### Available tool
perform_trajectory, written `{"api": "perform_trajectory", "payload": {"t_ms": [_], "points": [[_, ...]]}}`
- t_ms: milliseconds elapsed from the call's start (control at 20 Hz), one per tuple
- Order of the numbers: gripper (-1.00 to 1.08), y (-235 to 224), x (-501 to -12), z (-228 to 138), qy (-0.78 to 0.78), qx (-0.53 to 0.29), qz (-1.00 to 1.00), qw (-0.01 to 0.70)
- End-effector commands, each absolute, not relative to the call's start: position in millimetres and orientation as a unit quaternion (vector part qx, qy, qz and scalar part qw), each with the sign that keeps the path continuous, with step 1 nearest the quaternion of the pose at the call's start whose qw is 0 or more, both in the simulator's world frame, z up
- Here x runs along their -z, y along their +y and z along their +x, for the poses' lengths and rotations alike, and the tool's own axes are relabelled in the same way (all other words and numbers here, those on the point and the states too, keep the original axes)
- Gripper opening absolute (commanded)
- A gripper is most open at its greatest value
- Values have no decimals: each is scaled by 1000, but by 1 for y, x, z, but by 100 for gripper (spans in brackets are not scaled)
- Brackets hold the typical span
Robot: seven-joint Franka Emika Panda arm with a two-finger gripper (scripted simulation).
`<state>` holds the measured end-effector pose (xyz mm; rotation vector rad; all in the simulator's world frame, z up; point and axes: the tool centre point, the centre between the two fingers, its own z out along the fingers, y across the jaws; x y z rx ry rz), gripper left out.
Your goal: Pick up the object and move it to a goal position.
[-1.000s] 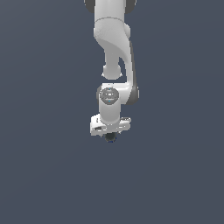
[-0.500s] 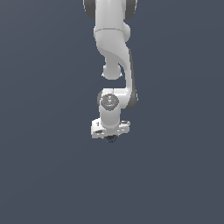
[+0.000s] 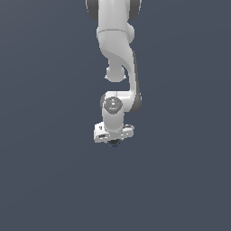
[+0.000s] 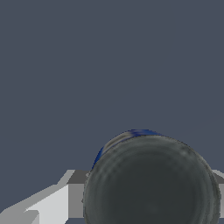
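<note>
The white arm hangs down the middle of the exterior view, ending in my gripper (image 3: 114, 141). A small dark round object (image 3: 114, 143) peeks out just under the white hand, between the fingers. The wrist view shows the same object (image 4: 151, 183) close up as a big can seen end-on, with a flat dark grey-green end and a blue edge along one side. It fills the space between my grey fingers (image 4: 76, 192) and touches them. The gripper is shut on the object. No goal marker shows in either view.
A plain dark grey-blue background surrounds the arm in both views. No other objects, containers or edges appear.
The arm has stretched and the hand with the object has sunk a little in the exterior view. The grip on the object looks unchanged.
</note>
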<state>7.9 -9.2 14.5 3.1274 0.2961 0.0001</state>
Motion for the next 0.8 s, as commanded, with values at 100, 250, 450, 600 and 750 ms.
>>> {"api": "perform_trajectory", "payload": {"t_ms": [100, 250, 450, 600, 750], "points": [[-100, -8, -15, 7, 94, 0, 996, 0], [-100, -3, -16, 2, 94, 0, 996, 0], [-100, 7, -19, -8, 94, 0, 996, 0], [-100, 19, -23, -19, 94, 0, 996, 0], [-100, 35, -28, -34, 94, 0, 996, 0]]}}
